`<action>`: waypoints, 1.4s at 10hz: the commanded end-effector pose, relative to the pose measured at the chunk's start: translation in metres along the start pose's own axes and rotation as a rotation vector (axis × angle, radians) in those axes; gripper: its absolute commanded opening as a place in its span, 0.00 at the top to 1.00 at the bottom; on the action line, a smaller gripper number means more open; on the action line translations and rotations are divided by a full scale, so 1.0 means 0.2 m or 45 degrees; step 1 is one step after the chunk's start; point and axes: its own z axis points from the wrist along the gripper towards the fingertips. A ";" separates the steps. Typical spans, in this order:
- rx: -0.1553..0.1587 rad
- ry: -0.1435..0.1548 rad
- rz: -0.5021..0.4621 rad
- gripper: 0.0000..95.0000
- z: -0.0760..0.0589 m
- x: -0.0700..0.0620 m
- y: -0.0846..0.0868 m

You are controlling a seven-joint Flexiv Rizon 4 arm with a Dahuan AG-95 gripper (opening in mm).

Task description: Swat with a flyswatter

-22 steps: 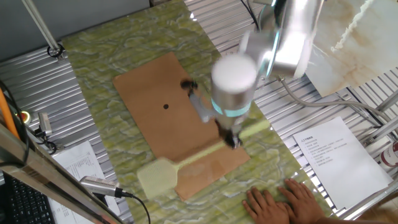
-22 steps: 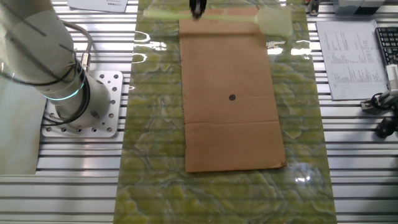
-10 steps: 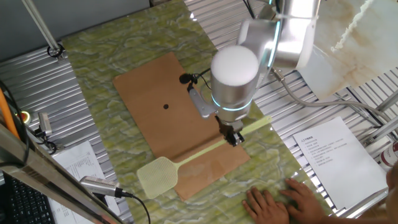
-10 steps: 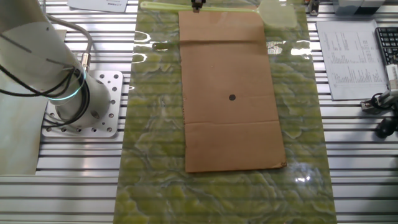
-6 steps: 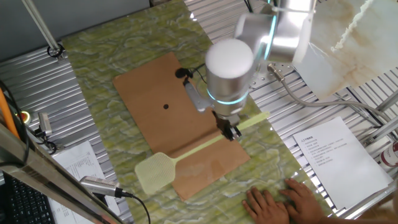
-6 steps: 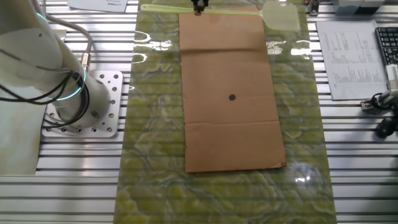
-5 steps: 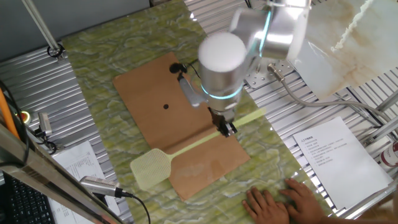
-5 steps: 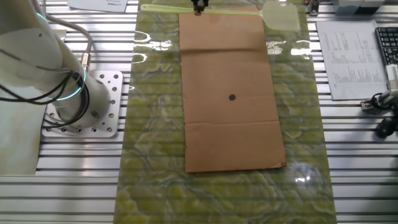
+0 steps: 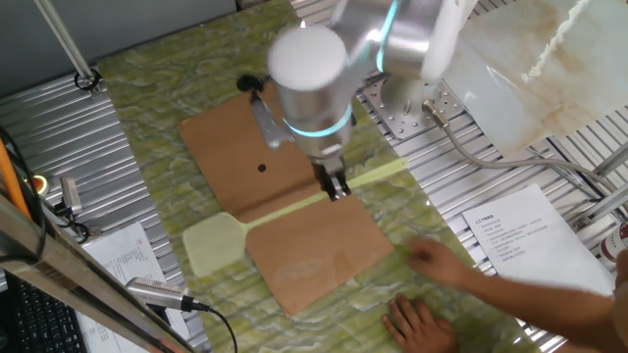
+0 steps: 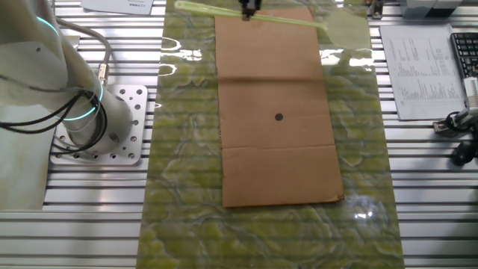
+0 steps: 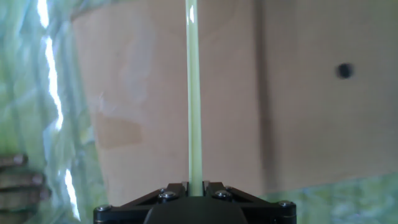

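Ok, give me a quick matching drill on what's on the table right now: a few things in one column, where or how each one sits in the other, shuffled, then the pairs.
Things:
1. flyswatter
2. brown board
3. black dot
4. printed sheet

Places or states:
A. near the middle of the board
B. lying flat on the green marbled mat
C. handle clamped in the gripper, head out past the board's edge
D. on the metal slats, off the mat

Pairs: 1-C, 2-B, 3-A, 4-D
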 end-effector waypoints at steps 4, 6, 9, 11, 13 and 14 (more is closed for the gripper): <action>-0.012 0.008 -0.143 1.00 -0.01 -0.04 -0.21; 0.001 0.053 -0.277 1.00 -0.01 -0.03 -0.27; 0.009 0.091 -0.425 1.00 0.00 -0.04 -0.29; 0.012 0.092 -0.452 1.00 0.03 -0.05 -0.29; 0.013 0.094 -0.483 1.00 0.05 -0.06 -0.29; 0.018 0.096 -0.494 1.00 0.05 -0.06 -0.29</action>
